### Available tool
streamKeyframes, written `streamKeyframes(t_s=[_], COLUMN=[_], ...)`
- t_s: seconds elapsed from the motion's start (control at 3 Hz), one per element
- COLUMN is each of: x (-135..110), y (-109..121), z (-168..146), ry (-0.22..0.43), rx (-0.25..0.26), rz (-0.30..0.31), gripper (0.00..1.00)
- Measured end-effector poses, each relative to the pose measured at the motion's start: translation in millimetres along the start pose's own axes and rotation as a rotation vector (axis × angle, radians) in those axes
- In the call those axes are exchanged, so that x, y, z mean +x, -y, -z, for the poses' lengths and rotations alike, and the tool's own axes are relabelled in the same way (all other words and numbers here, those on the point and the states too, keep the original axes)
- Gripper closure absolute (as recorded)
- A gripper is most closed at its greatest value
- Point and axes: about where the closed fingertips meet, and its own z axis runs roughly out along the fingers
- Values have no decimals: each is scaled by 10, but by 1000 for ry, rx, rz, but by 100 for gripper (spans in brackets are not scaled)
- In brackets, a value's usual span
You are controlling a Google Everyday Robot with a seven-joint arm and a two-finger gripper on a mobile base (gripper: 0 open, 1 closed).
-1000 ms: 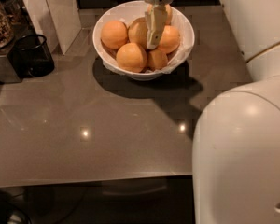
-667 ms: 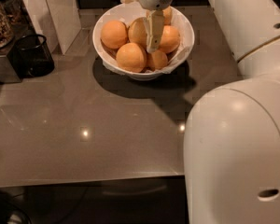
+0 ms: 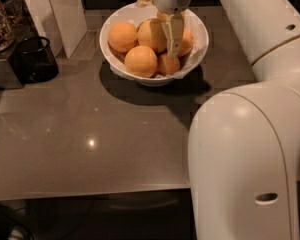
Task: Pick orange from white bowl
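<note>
most of the view is the grey worktop [image 3: 90,134], glossy and catching a couple of light spots, and next to it in bulk is the rig's own white arm [image 3: 240,149], which fills the right foreground and runs up and back over the far edge. the white bowl [image 3: 121,15] sits at the far side of the worktop, a little right of centre, piled with citrus. the orange [image 3: 151,35] i'm after is the biggest and palest of the pile, sitting high in the middle of the bowl, with a deeper-coloured fruit [image 3: 122,36] to its left and another [image 3: 141,61] in front of it.

the claw [image 3: 173,48] hangs from above over the bowl, its tip still above the fruit and near the right flank of the orange. from here i cannot tell whether the claw is spread or pressed together; the angle hides it. a small black cup [image 3: 37,59] stands well apart at the left, beside a white upright panel [image 3: 65,14].

my read is that i'm still reaching: the claw is still being lowered and the orange is not lifted, since it lies in the pile. next i'd want the claw centred across the orange's widest part, a firm close, then a straight lift clear of the rim. the skin is round and slick, so an off-centre pinch could squirt it sideways or nudge its neighbours.
</note>
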Motion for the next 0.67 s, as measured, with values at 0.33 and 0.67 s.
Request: streamKeyframes(t_s=[0.33, 0.67], x=[-4, -42], y=[85, 103], z=[-35, -168], ry=[0, 13], rx=[27, 5], rz=[0, 18], gripper=[0, 0])
